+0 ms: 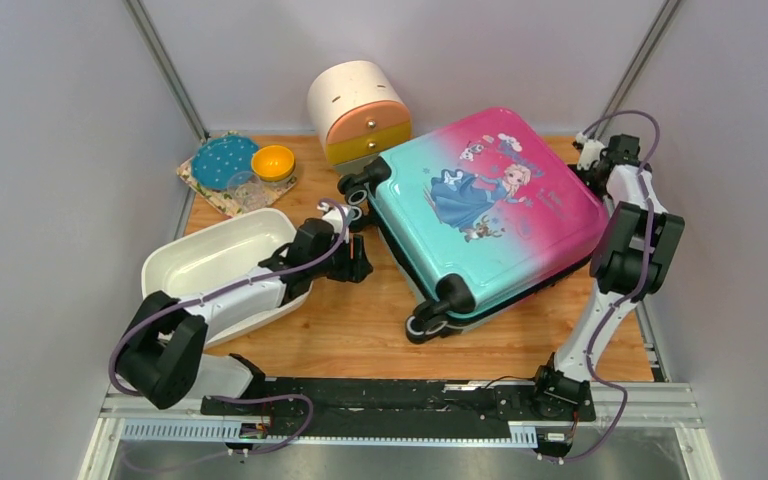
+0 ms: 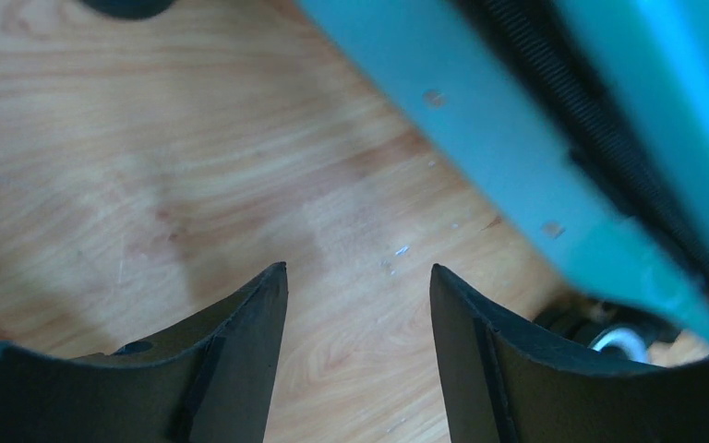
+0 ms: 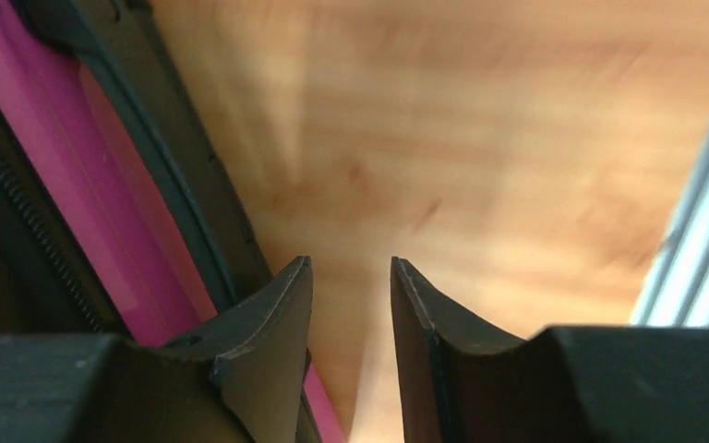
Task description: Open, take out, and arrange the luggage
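Observation:
The luggage lies flat on the wooden table, its pink-to-teal shell and princess print facing up and its black wheels toward the left and front. My left gripper hovers low beside its teal left side. In the left wrist view that gripper is open over bare wood, with the teal shell and zipper seam at the upper right. My right gripper is at the luggage's far right pink corner. In the right wrist view it is open with a narrow gap and holds nothing; the pink edge runs to its left.
A round cream drawer cabinet stands behind the luggage. A white basin sits under my left arm. On a floral mat at the back left are a teal plate, a yellow bowl and a clear cup. A metal frame rail borders the right edge.

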Robot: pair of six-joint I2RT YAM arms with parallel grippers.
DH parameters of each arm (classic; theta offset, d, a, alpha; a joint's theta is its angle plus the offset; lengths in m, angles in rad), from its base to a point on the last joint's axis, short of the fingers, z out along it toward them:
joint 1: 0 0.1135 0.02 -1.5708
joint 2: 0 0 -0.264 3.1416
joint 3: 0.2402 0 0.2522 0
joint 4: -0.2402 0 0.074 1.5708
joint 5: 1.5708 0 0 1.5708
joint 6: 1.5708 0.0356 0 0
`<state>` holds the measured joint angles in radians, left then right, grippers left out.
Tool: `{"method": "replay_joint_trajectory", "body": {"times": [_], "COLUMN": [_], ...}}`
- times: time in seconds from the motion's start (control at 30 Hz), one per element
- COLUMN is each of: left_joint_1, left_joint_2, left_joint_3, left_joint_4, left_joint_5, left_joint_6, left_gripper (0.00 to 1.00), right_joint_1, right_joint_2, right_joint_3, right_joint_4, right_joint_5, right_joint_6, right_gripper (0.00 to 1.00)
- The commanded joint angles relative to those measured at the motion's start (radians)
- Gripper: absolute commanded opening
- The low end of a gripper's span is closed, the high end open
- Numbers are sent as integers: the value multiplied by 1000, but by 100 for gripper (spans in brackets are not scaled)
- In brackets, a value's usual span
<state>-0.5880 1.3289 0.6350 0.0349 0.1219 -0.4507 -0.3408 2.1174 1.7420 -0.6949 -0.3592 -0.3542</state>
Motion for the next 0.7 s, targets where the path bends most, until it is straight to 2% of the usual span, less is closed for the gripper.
{"method": "replay_joint_trajectory", "body": {"times": [0.0, 0.07, 0.2, 0.33, 0.57, 0.67], "left_joint_1": [1, -9, -74, -122, -122, -124], "left_joint_2": [38, 70, 136, 245, 502, 581], "left_joint_3": [97, 132, 201, 270, 616, 715], "left_joint_4": [91, 118, 129, 195, 226, 233], "left_joint_5": [56, 131, 147, 141, 176, 194], "left_joint_6": [44, 46, 69, 43, 104, 103], "left_gripper": [65, 65, 64, 64, 59, 59], "right_joint_1": [39, 19, -39, -127, -171, -176], "right_joint_2": [-235, -340, -490, -563, -485, -441], "right_joint_3": [-260, -335, -462, -473, -352, -276], "right_joint_4": [-239, -245, -267, -296, -244, -216], "right_joint_5": [-175, -179, -149, -100, -9, 26], "right_joint_6": [-49, -55, -75, -78, -2, 38], "right_gripper": [41, 41, 42, 44, 44, 44]}}
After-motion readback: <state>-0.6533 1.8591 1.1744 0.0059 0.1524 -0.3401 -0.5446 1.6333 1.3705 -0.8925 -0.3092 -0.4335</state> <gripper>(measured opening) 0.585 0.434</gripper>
